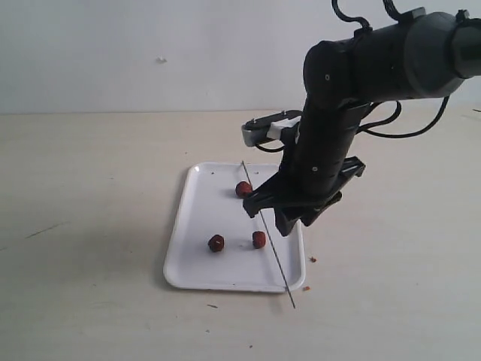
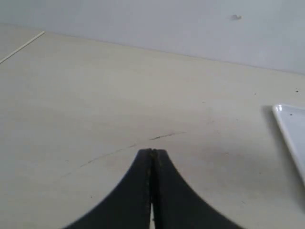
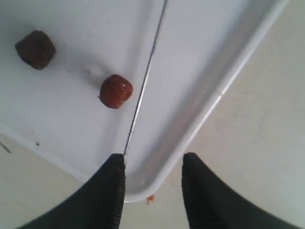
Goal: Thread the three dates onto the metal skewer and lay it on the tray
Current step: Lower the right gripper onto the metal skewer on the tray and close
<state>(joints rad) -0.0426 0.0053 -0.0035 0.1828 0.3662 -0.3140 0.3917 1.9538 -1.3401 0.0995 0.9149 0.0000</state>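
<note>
The white tray point(image 1: 188, 259) holds the three dates loose: one point(image 1: 243, 189) at the back beside the metal skewer, two nearer the front point(image 1: 216, 243) point(image 1: 258, 239). The metal skewer point(image 1: 279, 267) lies slantwise along the tray's right side, its near end past the front rim. My right gripper point(image 1: 272, 214) hangs open just above the skewer. In the right wrist view the skewer point(image 3: 147, 71) runs up to one fingertip of the open gripper point(image 3: 152, 160), with two dates point(image 3: 116, 90) point(image 3: 35, 49) beside it. My left gripper point(image 2: 152, 151) is shut on nothing, over bare table, left of the tray point(image 2: 290, 126).
The tray point(image 3: 209, 109) rests on a pale table point(image 1: 90, 195) with a wall behind. Small crumbs lie near the tray's front right corner point(image 1: 313, 259) point(image 3: 150, 199). A thin dark scratch point(image 2: 162, 136) marks the table ahead of the left gripper.
</note>
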